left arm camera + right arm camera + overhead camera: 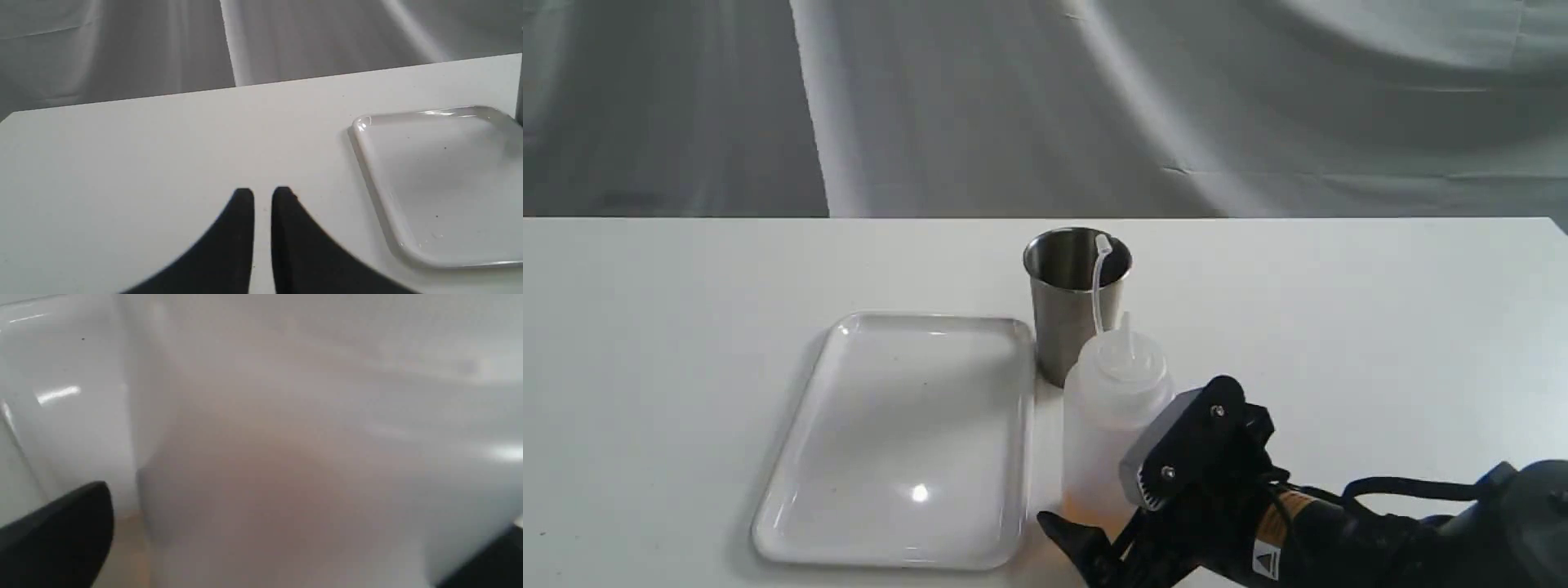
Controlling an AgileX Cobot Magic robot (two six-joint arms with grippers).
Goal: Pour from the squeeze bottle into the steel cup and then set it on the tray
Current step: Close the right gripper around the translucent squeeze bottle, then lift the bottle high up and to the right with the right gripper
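The squeeze bottle stands upright on the table, its thin clear tube arching up over the steel cup just behind it. Amber liquid shows near its base. My right gripper is open around the bottle's lower body, one finger on each side. In the right wrist view the bottle fills the space between the fingers, with a slim gap at one finger. The white tray lies flat to the left of bottle and cup. My left gripper hovers over bare table, shut with nothing in it, beside the tray.
The white table ends at a far edge in front of a grey cloth backdrop. The cup, the bottle and the tray's right rim stand close together. The right arm comes in from the lower right.
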